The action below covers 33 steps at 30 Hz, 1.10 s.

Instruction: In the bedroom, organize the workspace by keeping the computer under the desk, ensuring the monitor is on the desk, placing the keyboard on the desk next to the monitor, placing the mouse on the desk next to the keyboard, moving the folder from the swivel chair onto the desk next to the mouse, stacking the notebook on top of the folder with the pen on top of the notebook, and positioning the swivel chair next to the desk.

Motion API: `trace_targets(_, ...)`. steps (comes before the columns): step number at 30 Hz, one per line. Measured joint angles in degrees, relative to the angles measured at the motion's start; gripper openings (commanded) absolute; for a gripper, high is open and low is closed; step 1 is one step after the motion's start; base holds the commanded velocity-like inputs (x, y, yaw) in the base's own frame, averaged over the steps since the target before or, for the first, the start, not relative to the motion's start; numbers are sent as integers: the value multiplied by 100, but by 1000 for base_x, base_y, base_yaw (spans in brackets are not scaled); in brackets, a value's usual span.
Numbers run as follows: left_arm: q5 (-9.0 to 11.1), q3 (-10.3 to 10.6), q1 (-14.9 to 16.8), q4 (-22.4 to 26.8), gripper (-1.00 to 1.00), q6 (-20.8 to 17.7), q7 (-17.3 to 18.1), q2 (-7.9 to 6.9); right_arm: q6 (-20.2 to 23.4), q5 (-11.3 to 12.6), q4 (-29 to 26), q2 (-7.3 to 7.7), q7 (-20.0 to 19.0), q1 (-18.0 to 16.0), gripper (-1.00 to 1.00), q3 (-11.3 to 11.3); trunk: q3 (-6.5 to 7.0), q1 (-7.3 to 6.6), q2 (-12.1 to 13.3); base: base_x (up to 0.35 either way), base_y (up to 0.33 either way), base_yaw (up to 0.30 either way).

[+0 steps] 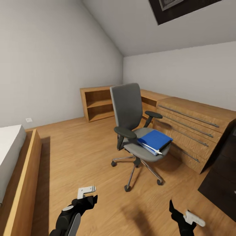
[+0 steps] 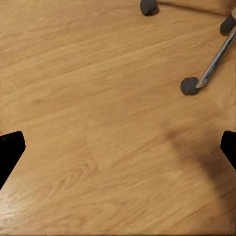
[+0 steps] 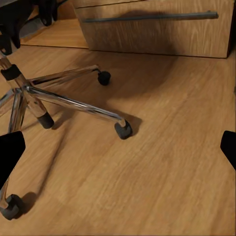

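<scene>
Both arms hang low over the oak plank floor (image 1: 82, 157). The left pincer (image 2: 118, 147) is spread wide with nothing between its fingers, bare boards beneath it; the right pincer (image 3: 118, 147) is just as wide and just as empty. Ahead of the left pincer, and well apart from it, sit two black castors and a chrome spoke of the swivel chair (image 1: 134, 131); the right pincer looks at the same chrome star base from its own side, with an oak drawer front beyond. The chair stands ahead of both pincers, roughly between them, its tall grey back upright. On its seat lies the folder (image 1: 155, 140), bright blue, with a slim pen-like thing (image 1: 151, 148) on its near edge. Beyond the right pincer runs a low oak cabinet (image 1: 193, 131), and a dark drawer unit (image 1: 223, 170) stands close to that arm's outer side. Out past the left pincer is a bed (image 1: 13, 157).
</scene>
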<state>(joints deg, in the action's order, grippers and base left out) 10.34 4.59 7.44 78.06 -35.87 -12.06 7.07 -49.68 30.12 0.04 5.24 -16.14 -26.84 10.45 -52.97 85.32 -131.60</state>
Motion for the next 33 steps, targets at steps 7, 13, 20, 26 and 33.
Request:
trace_targets(7, -4, -11, 0, -852, 100, 650, -6, -35, -381, -11, 89, -151, 19, 151, 100, -2, 126, -154, 281, 0, 0, 0)
trace_targets(13, -5, -17, 1, -1840, 100, 1612, -3, -132, -419, 0, 106, -203, 39, 178, 100, 4, 233, -286, 521, 0, 0, 0)
trace_targets(20, 17, -17, 3, -3160, 100, 3289, -196, -183, -282, 4, 113, -304, 133, 184, 100, 2, 359, -439, 802, 0, 0, 0)
trace_targets(26, 4, -22, 0, -3568, 100, 3903, -605, -175, -121, -4, 109, -397, 244, 184, 100, -6, 467, -571, 1043, 0, 0, 0)
trace_targets(33, 4, -13, -1, -3682, 100, 4022, -1106, -159, -73, -2, 107, -418, 308, 184, 100, 5, 592, -725, 1323, 0, 0, 0)
